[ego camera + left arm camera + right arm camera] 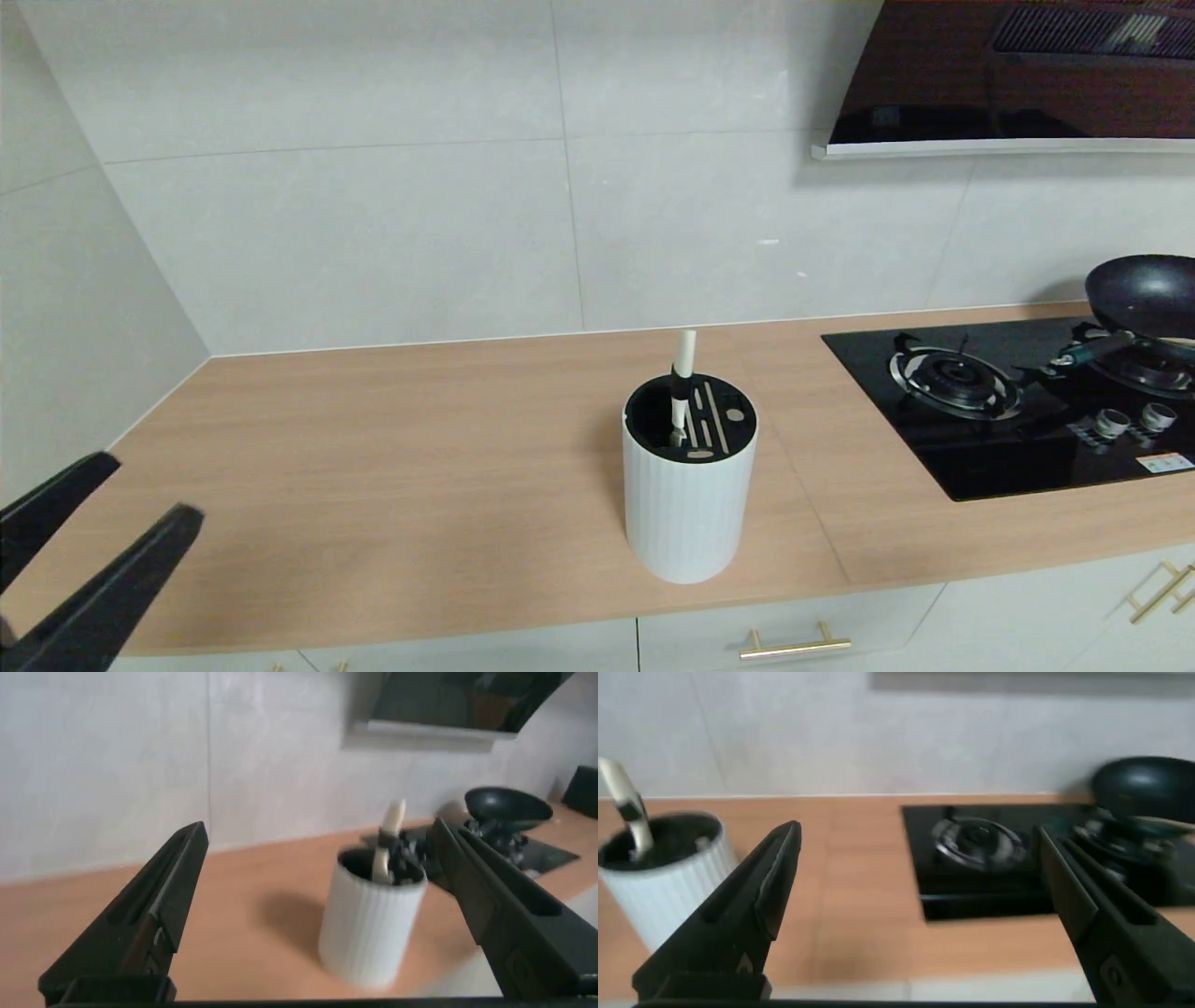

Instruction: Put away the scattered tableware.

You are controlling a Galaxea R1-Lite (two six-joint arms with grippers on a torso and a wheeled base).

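Sitting upright in the white ribbed holder [689, 509] mid-counter [420, 439]: cream-handled utensil [682, 373]; left gripper [154, 485] is hovering well left of the holder, fingers spread, empty; right gripper [919, 831] is gaping too, empty, facing the hob [1008, 859]

Cream-handled utensil [684, 359] upright in white holder [689, 513].
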